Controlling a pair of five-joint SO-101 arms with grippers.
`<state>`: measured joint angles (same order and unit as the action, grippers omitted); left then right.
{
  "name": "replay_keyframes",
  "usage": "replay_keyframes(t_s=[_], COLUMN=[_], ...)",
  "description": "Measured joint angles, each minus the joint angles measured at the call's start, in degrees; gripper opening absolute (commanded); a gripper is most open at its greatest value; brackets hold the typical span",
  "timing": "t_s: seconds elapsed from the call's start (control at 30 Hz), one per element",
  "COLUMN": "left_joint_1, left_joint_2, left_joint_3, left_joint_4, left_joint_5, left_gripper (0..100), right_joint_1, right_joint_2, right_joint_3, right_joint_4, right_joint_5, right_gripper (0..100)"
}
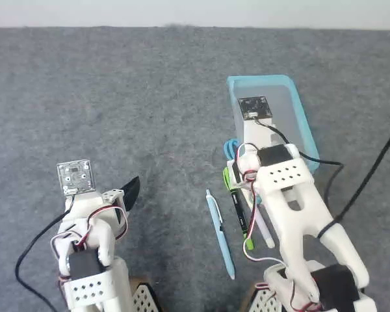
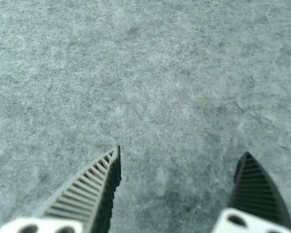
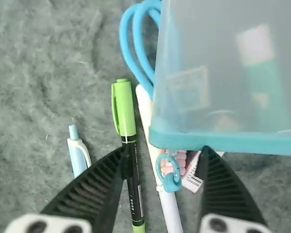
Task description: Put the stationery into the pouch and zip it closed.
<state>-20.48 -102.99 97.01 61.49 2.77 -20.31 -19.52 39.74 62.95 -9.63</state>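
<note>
The translucent pouch [image 1: 273,117] with blue trim lies at the right, with a white and teal stick [image 3: 259,73] showing through its wall. My right gripper [image 3: 164,149] is open at the pouch's near edge, and the blue zipper ring [image 3: 169,174] hangs between its fingers, not held. Beside that edge lie a green and black pen [image 3: 125,121], a white pen [image 3: 169,208] and a light blue pen [image 1: 220,234]. My left gripper [image 2: 182,151] is open over bare carpet at the lower left, holding nothing.
A blue cord loop [image 3: 138,43] sticks out at the pouch's corner next to the green pen. Grey carpet [image 1: 117,91] covers the table, with free room across the left and middle. The right arm [image 1: 286,182] reaches over the pens, and its black cable runs over the pouch.
</note>
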Motion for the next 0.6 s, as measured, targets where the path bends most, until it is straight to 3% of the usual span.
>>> replay_keyframes(t_s=[0.4, 0.6], left_joint_1=[0.0, 0.62], left_joint_2=[0.0, 0.0], left_joint_3=[0.0, 0.0], left_joint_4=[0.0, 0.0], left_joint_5=[0.0, 0.0], left_gripper=[36, 36], right_joint_1=[-0.18, -2.46], right_joint_2=[3.69, -5.36], right_joint_3=[0.0, 3.08], right_joint_4=[1.14, 2.2], right_joint_5=[2.2, 4.84], right_gripper=[21.0, 23.8])
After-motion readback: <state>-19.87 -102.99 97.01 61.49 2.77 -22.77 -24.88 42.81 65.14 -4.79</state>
